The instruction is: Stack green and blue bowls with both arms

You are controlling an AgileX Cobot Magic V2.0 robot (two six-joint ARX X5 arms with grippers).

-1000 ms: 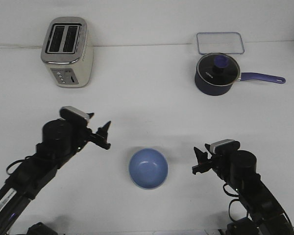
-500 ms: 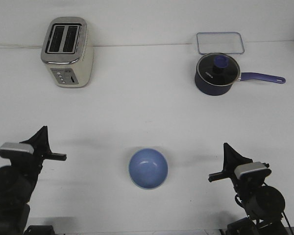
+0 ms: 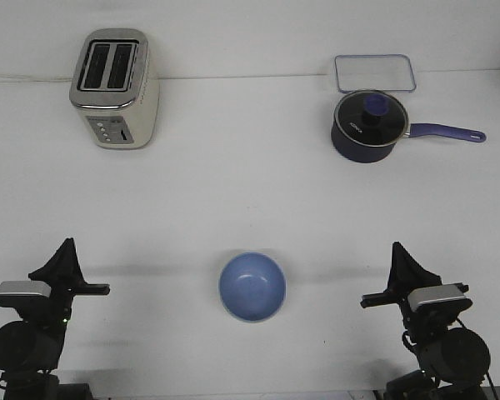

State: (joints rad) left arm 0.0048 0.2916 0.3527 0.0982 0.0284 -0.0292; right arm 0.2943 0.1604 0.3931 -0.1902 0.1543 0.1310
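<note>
The light blue bowl [image 3: 252,286] sits upright on the white table, near the front and midway between the arms. A thin pale edge shows under its lower rim; I cannot tell whether that is the green bowl, which shows nowhere on its own. My left gripper [image 3: 63,260] is drawn back at the front left, fingers pointing level toward the back of the table, holding nothing, far from the bowl. My right gripper [image 3: 400,265] is drawn back at the front right in the same way. Both are seen edge-on, so the gap between the jaws does not show.
A cream and steel toaster [image 3: 112,89] stands at the back left. A dark navy lidded saucepan [image 3: 367,125] with its handle to the right stands at the back right, with a clear flat lidded box [image 3: 374,72] behind it.
Both arms have pulled back from beside the bowl to the front corners and turned their grippers level, toward the back. The blue bowl has not moved.
</note>
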